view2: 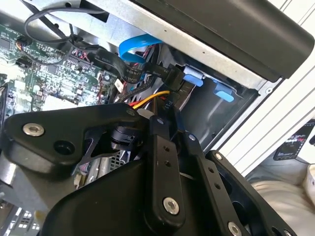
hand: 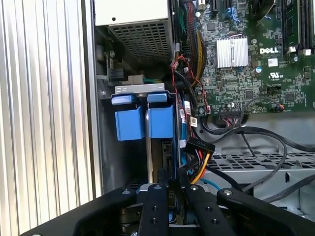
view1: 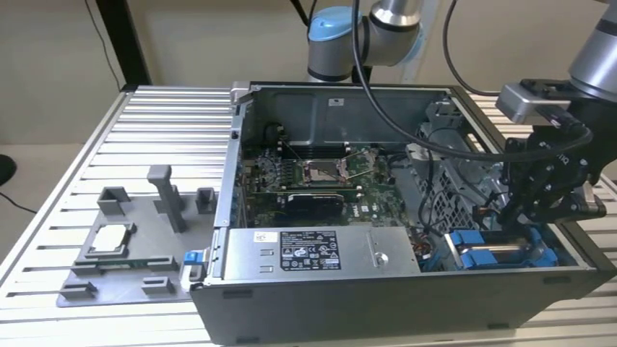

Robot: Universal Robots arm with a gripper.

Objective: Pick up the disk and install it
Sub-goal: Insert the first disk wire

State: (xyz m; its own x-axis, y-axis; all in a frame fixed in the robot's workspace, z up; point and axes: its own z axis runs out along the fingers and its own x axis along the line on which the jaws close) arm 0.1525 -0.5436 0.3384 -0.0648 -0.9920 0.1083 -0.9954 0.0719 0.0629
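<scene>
The black multi-link gripper [view1: 540, 206] hangs inside the open grey computer case [view1: 386, 303], fingers drawn close together on the edge of the flat silver-grey disk in its blue plastic bracket [hand: 160, 123]. The disk sits beneath the fingers, in the drive bay, long axis running level along it.

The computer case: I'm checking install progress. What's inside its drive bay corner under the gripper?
Inside the computer case, blue brackets sit below the gripper; the disk itself is visible between them.
</scene>
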